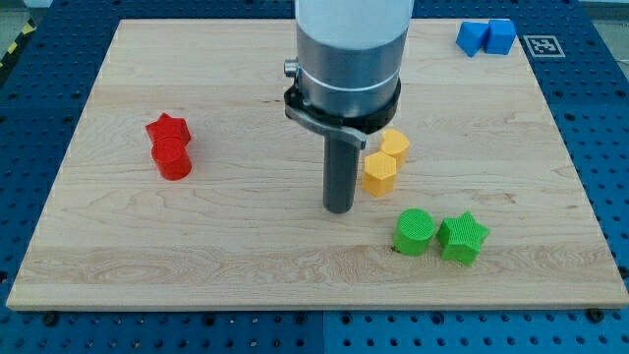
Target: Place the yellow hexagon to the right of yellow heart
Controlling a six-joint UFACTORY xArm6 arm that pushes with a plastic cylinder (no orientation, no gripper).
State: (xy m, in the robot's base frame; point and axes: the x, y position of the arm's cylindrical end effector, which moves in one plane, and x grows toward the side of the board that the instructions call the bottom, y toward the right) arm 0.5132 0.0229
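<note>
A pale wooden board (197,246) lies on a blue perforated table (609,147); a black-and-white marker tag (543,45) sits at the view's top right, no writing legible; the yellow hexagon (378,172) sits mid-board, touching the yellow heart (395,146) above it; my tip (339,208) rests just left of the hexagon; there are no jaws, only the rod.

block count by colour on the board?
Red: 2, star and cylinder
Yellow: 2, heart and hexagon
Green: 2, cylinder and star
Blue: 2, at the view's top right, triangle and cube
Total: 8
My tip sits just left of the yellow hexagon.
</note>
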